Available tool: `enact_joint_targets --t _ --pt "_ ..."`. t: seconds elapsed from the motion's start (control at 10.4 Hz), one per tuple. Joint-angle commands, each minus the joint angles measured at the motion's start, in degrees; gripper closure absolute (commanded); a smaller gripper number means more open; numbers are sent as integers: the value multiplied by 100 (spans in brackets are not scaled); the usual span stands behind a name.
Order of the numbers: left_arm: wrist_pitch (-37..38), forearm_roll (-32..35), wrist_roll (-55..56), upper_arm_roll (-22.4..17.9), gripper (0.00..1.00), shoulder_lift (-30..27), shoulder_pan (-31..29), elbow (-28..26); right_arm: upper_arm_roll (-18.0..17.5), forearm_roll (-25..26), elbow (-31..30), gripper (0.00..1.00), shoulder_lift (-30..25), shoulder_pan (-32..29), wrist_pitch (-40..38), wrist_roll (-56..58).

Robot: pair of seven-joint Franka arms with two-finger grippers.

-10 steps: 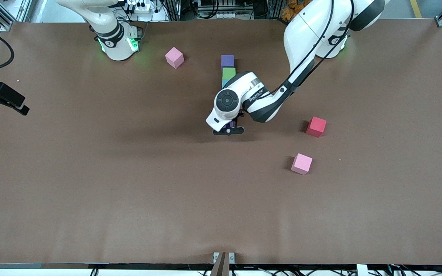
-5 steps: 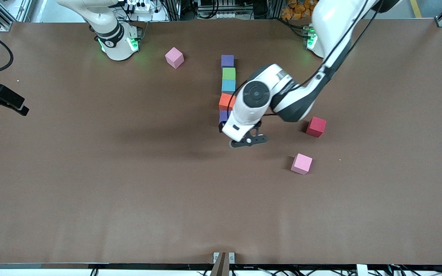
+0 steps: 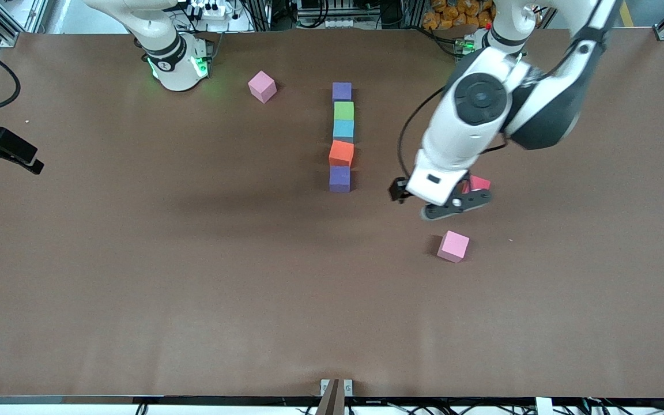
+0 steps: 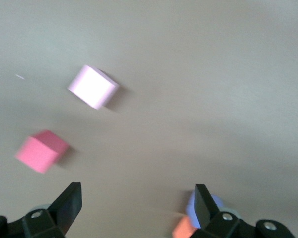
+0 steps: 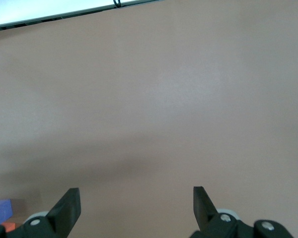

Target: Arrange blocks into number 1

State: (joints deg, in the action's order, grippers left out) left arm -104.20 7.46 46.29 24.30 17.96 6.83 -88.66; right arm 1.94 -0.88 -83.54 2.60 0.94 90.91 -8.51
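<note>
Lifted clear of the column, the left gripper (image 3: 444, 202) now hangs empty, fingers apart, over bare counter (image 3: 136, 276) just beside the red cube (image 3: 478, 183), toward the left arm's end. That leaves the blocks (image 3: 342, 137) exposed — purple, green, light blue, orange, purple, touching face to face in one straight line like a 1, so the task looks done. They are matte foam, square-edged. The right gripper (image 5: 134, 210) waits, fingers apart, over bare counter.
</note>
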Motion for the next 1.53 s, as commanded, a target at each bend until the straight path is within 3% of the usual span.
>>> enact_joint_targets --t 0.0,0.29,0.57,1.44 --pt "486 -16 -1100 -468 0 -704 -286 -195 -107 97 163 0 74 -111 -100 33" --pt "1163 -60 -1866 -1014 0 -1207 -278 -169 -107 97 163 0 74 -103 -100 33" --pt "1754 -736 -3113 -1979 0 -1496 -234 121 -107 97 163 0 74 -112 -100 25" --pt "2027 -684 -3917 -2333 0 -1770 -472 279 -107 97 163 0 74 -85 -100 -28"
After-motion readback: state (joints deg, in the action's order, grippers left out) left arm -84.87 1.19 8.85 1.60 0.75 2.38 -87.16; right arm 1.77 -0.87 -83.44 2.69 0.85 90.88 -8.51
